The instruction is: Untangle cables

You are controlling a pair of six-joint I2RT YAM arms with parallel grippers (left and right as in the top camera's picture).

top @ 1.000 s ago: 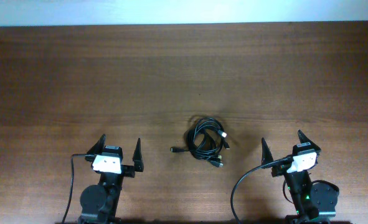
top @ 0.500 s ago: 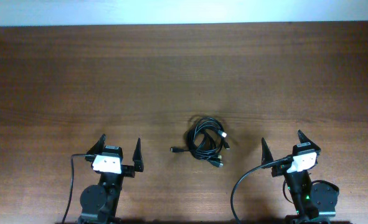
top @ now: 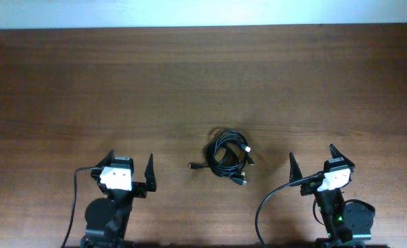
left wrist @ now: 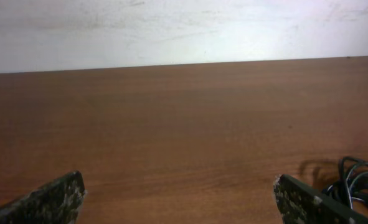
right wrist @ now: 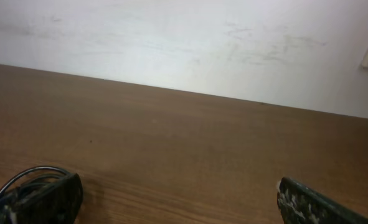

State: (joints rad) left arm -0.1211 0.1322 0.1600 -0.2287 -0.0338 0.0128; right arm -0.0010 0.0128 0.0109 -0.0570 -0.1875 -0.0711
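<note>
The cables (top: 226, 155) lie in one tangled black bundle on the wooden table, between the two arms, with small plugs sticking out at its left and lower right. My left gripper (top: 129, 163) is open and empty, to the left of the bundle and nearer the front edge. My right gripper (top: 311, 159) is open and empty, to the right of it. The left wrist view shows part of the bundle (left wrist: 356, 180) behind its right finger (left wrist: 308, 199). The right wrist view shows cable loops (right wrist: 22, 179) behind its left finger (right wrist: 53, 198).
The wooden table (top: 189, 83) reaches back to a white wall (top: 203, 12). A thick black arm cable (top: 268, 207) loops on the table by the right arm's base, and another (top: 76, 207) runs down beside the left arm.
My left arm has shifted slightly to the left and turned a little. The cables and the right arm have not moved.
</note>
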